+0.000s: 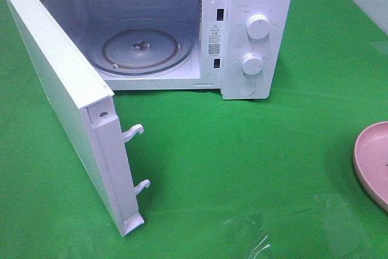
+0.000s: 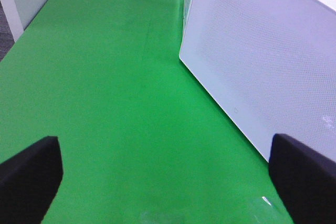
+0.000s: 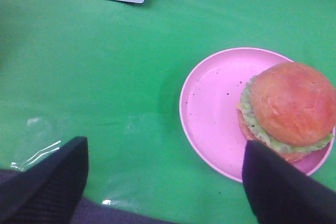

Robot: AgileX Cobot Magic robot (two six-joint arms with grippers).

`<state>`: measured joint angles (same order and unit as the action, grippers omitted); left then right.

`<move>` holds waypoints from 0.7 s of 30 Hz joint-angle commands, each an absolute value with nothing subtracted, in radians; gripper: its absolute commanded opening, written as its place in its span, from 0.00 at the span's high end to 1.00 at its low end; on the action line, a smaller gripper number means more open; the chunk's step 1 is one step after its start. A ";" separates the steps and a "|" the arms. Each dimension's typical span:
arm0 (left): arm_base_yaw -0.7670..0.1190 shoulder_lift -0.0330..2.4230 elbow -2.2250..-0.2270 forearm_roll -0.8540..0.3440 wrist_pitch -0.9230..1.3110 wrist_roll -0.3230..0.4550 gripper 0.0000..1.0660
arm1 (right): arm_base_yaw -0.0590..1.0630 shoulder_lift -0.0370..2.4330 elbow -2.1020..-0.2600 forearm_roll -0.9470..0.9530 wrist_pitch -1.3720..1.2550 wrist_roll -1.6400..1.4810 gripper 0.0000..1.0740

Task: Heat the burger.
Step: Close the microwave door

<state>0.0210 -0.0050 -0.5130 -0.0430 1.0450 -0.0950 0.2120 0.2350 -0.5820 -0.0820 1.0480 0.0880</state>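
Note:
The burger (image 3: 291,108), with a glossy brown bun, green lettuce and a red layer, sits on the right side of a round pink plate (image 3: 210,108) in the right wrist view. My right gripper (image 3: 165,153) hovers open above the green cloth beside the plate, with one dark finger (image 3: 273,187) over the plate's rim close to the burger. It holds nothing. My left gripper (image 2: 164,145) is open and empty over the cloth, next to the outer face of the microwave door (image 2: 262,56). In the exterior high view only the plate's edge (image 1: 373,162) shows; the burger and both grippers are out of frame.
The white microwave (image 1: 254,28) stands at the back with its door (image 1: 66,101) swung wide open to the left. Its glass turntable (image 1: 139,47) is bare. Two knobs are on its right panel. A piece of clear tape (image 1: 257,244) lies on the cloth near the front edge.

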 commanded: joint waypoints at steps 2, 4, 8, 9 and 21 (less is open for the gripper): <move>0.023 -0.024 -0.509 -0.045 1.041 -0.096 0.05 | 0.143 0.156 -0.532 -0.066 1.024 0.061 0.29; 0.023 -0.024 -0.509 -0.045 1.041 -0.096 0.05 | 0.115 0.117 -0.514 -0.064 1.009 0.057 0.29; 0.023 -0.024 -0.509 -0.045 1.041 -0.096 0.05 | 0.075 0.033 -0.511 -0.065 0.997 0.054 0.29; 0.023 -0.024 -0.509 -0.045 1.041 -0.096 0.05 | 0.070 0.017 -0.509 -0.065 0.999 0.054 0.29; 0.023 -0.020 -0.509 -0.049 1.040 -0.096 0.05 | 0.067 -0.030 -0.507 -0.064 0.999 0.052 0.29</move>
